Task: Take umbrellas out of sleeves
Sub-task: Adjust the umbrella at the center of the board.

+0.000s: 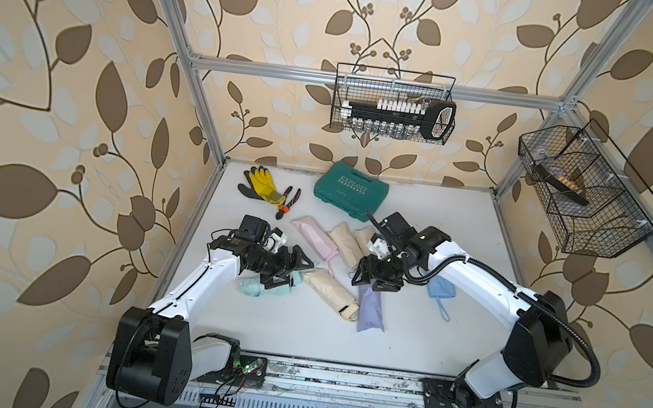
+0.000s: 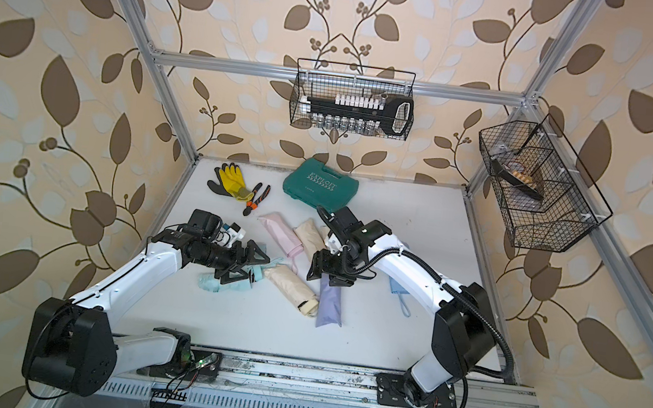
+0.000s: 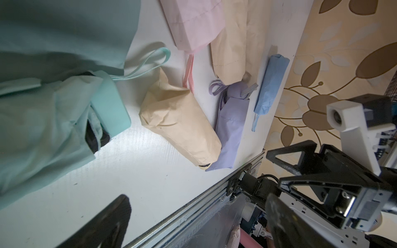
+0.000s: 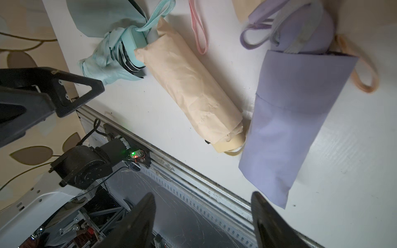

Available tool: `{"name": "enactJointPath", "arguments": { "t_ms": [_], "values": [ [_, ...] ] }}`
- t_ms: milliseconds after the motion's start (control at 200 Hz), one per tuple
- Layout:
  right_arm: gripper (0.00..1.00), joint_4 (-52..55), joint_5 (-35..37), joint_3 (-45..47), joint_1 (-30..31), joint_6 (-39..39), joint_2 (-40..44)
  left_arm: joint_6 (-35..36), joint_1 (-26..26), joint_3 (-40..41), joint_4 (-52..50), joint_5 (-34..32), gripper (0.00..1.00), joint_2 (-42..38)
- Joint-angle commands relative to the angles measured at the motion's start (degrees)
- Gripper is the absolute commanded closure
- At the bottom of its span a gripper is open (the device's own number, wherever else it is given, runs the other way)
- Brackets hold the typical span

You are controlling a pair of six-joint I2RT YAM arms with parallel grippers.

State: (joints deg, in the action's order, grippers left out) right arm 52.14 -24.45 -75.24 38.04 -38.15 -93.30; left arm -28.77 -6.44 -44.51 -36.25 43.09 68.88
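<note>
Green plastic case [image 1: 351, 191] lettered EXPLOIT, chevrons beneath, pastel umbrellas [image 1: 329, 293] nearby

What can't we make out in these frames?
- Mint umbrella: middle under the left arm in both top views; cut by the frame edge and blurred in the left wrist view.
- Lilac sleeve: mouth under the jaws of the right arm in both top views.
- Blue bundle: part under that arm; small in the left wrist view; sleeved or not, unclear.
- Side basket: contents too small behind mesh.
</note>
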Motion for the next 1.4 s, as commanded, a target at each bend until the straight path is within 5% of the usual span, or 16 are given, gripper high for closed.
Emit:
{"name": "enactJointPath", "arguments": {
  "t_ms": [0, 305, 690, 1055, 1394],
  "values": [
    [0.29, -1.2, -0.3, -1.8, 0.4, 1.2, -1.9, 1.2, -0.3, -1.5, -1.6, -0.3, 0.01, -2.0],
    [0.30, -4.6, -3.4, -8.7, 2.0, 0.8, -12.3, 2.1, -0.2, -0.4, -2.7, -0.8, 0.01, -3.2],
    [0.30, -1.2, 1.4, -15.6, 1.7, 3.8, -22.7, 5.3, -0.2, -2.2, -6.1, -1.8, 0.01, -2.4],
    [0.30, -0.8, 3.4, -8.8, -4.3, 5.5, -18.5, 5.6, -0.3, -2.5, -5.6, -1.8, 0.01, -1.8],
    [0.30, -0.2, 5.7, 4.7, -11.2, 6.7, -4.7, 5.5, -0.6, -2.3, -5.2, -0.7, 0.01, -1.0]
  ]
}}
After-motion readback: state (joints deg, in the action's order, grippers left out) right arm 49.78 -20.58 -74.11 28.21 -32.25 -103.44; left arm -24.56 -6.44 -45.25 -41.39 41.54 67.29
